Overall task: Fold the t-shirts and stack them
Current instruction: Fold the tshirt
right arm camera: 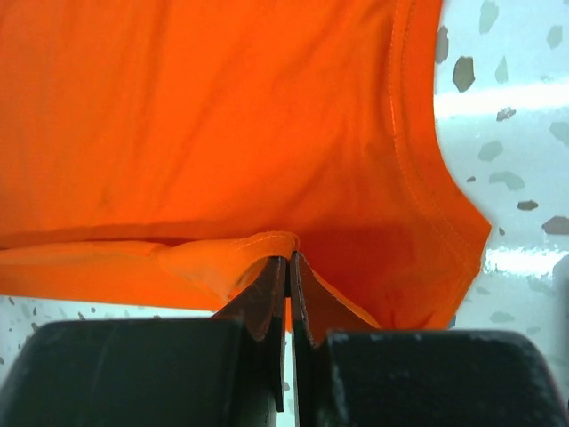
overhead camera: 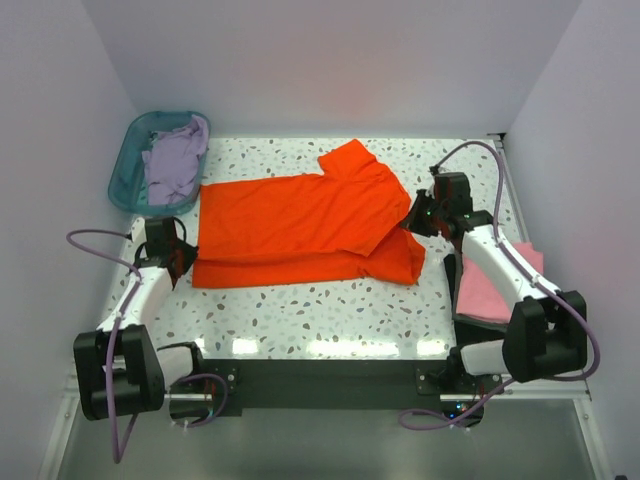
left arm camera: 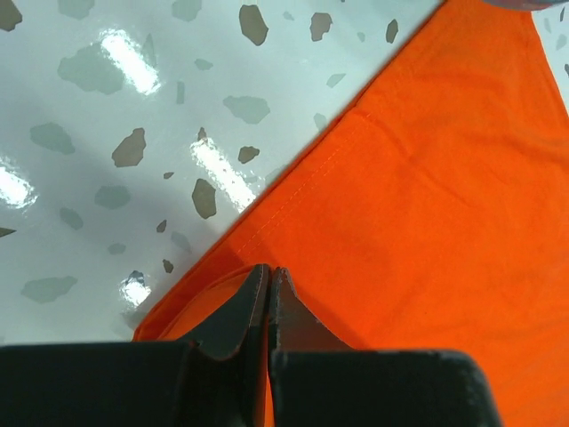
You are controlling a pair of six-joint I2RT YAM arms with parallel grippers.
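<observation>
The bright orange-red t-shirt [overhead camera: 300, 215] lies spread across the middle of the speckled table, its lower part folded over and one sleeve pointing to the back. My left gripper [overhead camera: 185, 252] is at its left edge; in the left wrist view it [left arm camera: 268, 271] is shut on the orange cloth [left arm camera: 427, 196] near the hem. My right gripper [overhead camera: 415, 218] is at the shirt's right edge; in the right wrist view it [right arm camera: 289, 256] is shut on a bunched hem of the orange cloth [right arm camera: 222, 116]. The light pink t-shirt [overhead camera: 490, 290] lies folded at the right, partly under my right arm. The pale lavender t-shirt [overhead camera: 175, 160] sits crumpled in the basket.
The teal plastic basket [overhead camera: 125, 165] stands on the back left corner of the table. White walls close in on the left, back and right. Speckled table top [overhead camera: 320, 310] shows in front of the orange shirt.
</observation>
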